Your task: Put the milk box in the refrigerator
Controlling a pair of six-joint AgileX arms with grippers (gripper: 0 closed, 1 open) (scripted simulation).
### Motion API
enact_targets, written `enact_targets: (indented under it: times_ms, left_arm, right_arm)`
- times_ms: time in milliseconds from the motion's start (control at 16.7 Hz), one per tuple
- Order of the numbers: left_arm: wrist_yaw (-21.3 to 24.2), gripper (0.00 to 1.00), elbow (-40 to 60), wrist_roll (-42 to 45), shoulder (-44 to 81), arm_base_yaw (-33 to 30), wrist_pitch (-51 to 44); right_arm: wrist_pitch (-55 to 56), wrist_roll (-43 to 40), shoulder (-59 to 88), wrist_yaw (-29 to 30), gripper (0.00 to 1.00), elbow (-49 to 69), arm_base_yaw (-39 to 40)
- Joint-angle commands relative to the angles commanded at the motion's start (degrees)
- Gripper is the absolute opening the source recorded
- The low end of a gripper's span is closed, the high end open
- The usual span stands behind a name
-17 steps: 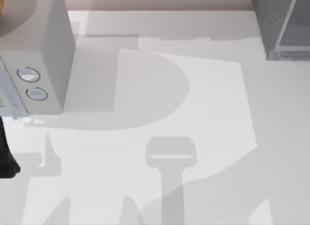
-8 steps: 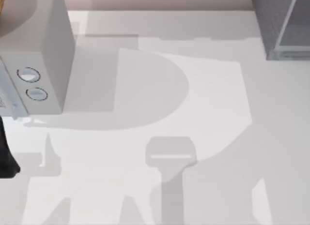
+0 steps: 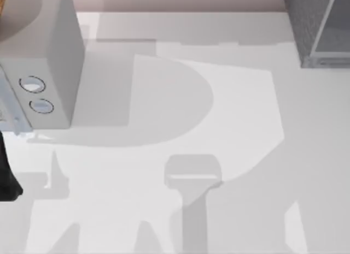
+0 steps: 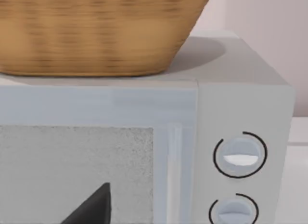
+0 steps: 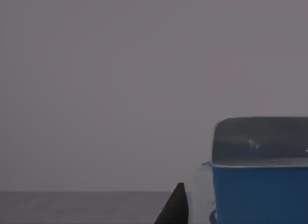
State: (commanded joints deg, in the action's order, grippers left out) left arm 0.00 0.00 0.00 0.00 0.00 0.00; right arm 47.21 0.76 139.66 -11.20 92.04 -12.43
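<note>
The milk box [image 5: 260,185], a blue carton with a grey top, stands close to my right gripper [image 5: 175,209], whose dark tip shows beside it with a narrow gap between them. Plain dim grey lies behind the carton. The refrigerator [image 3: 320,30], a grey box, stands at the table's far right corner. My left arm [image 3: 6,177] hangs at the table's left edge, and my left gripper [image 4: 94,207] faces the front of the microwave.
A grey microwave [image 3: 44,63] with two round knobs [image 4: 239,155] fills the far left of the table, with a woven basket [image 4: 91,31] on top of it. Arm shadows fall across the white tabletop [image 3: 180,101].
The shadow over the table's lower right has shifted and spread since earlier. The left arm, microwave and refrigerator have not moved.
</note>
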Motion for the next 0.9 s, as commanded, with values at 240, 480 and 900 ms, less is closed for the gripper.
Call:
enact_targets:
  times_ms: [240, 480, 900]
  left_arm:
    - [0.0, 1.0, 0.0, 0.0, 0.0, 0.0, 0.0]
    - [0.0, 1.0, 0.0, 0.0, 0.0, 0.0, 0.0]
    - [0.0, 1.0, 0.0, 0.0, 0.0, 0.0, 0.0]
  right_arm:
    - [0.0, 0.0, 0.0, 0.0, 0.6, 0.0, 0.0]
    - [0.0, 0.0, 0.0, 0.0, 0.9, 0.0, 0.0]
    - [0.0, 0.0, 0.0, 0.0, 1.0, 0.0, 0.0]
